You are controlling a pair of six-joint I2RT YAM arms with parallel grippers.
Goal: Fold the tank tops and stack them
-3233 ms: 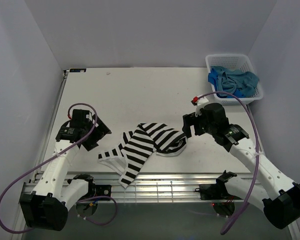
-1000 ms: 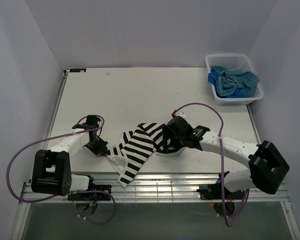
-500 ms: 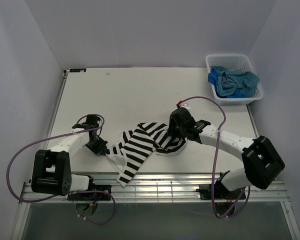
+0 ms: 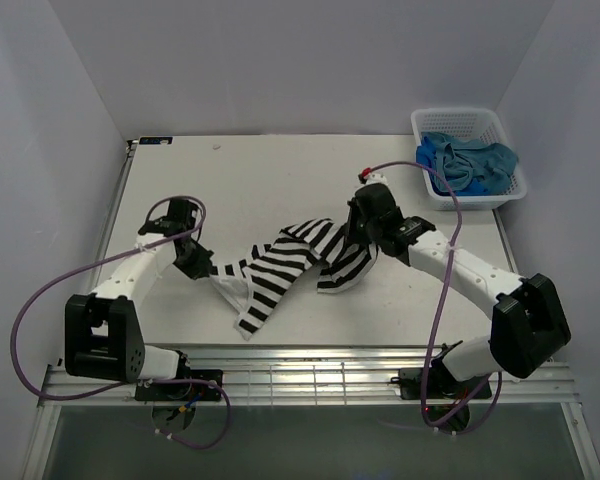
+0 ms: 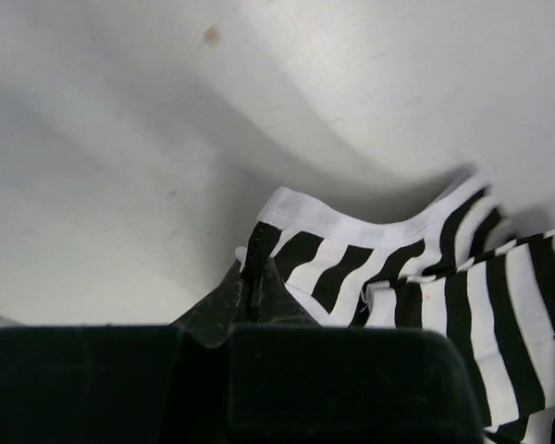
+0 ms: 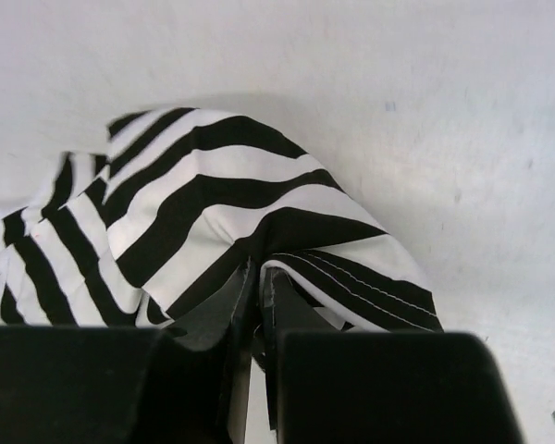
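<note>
The black-and-white striped tank top (image 4: pixel 285 270) hangs slack between both arms over the middle of the table, its lower part trailing toward the front edge. My left gripper (image 4: pixel 202 262) is shut on its left edge (image 5: pixel 287 231), the fabric pinched between the fingertips (image 5: pixel 256 268). On the right, my right gripper (image 4: pixel 358 238) is shut on the striped cloth (image 6: pixel 213 194), with a fold caught between its fingers (image 6: pixel 259 277). Two blue tank tops (image 4: pixel 467 162), one teal and one brighter blue, lie bundled in the basket.
A white lattice basket (image 4: pixel 515 160) stands at the back right corner of the white table (image 4: pixel 260 180). Purple cables loop from both arms. A slatted metal rail (image 4: pixel 310 380) runs along the near edge.
My right gripper has closed on the striped top and moved back and up with it. The left gripper has lifted its end, so the top now hangs slack between them.
</note>
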